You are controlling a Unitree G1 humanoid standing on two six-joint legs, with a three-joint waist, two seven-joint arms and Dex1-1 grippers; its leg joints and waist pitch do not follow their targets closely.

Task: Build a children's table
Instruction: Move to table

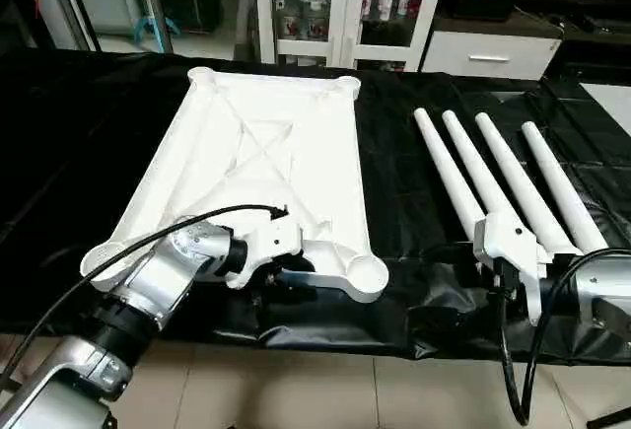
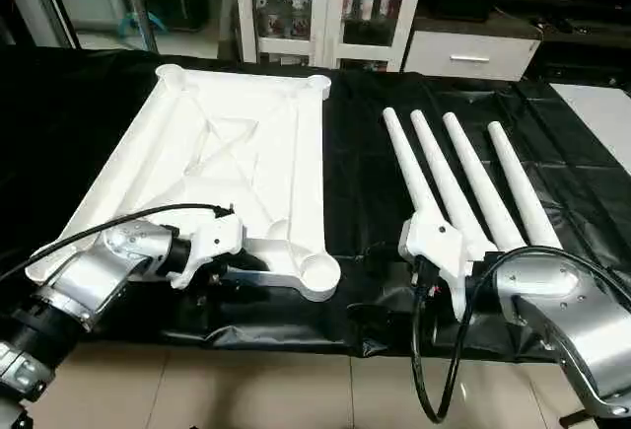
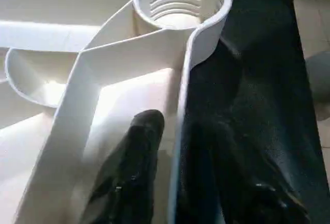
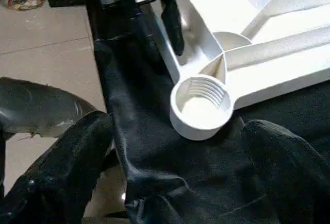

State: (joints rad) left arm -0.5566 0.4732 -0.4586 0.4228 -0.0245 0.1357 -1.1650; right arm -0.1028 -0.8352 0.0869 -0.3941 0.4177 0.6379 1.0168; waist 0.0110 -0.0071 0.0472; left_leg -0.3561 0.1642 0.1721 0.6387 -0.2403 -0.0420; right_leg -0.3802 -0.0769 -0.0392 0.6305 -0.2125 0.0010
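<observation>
Tabletop (image 1: pixel 266 153) lies underside up, centre-left of the head view, on black sheeting (image 1: pixel 414 202). Four legs (image 1: pixel 498 178) lie side by side at right, well apart from it. Left gripper (image 3: pixel 170 152) clenched on the tabletop's near rim, one finger (image 3: pixel 129 172) inside the wall, beside the threaded corner socket (image 4: pixel 201 98). Right gripper (image 4: pixel 175 172) released, fingers spread, low right, near the leg ends

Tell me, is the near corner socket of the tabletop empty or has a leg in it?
Empty. The socket shows bare threads inside, and all four legs lie flat on the black cover.
</observation>
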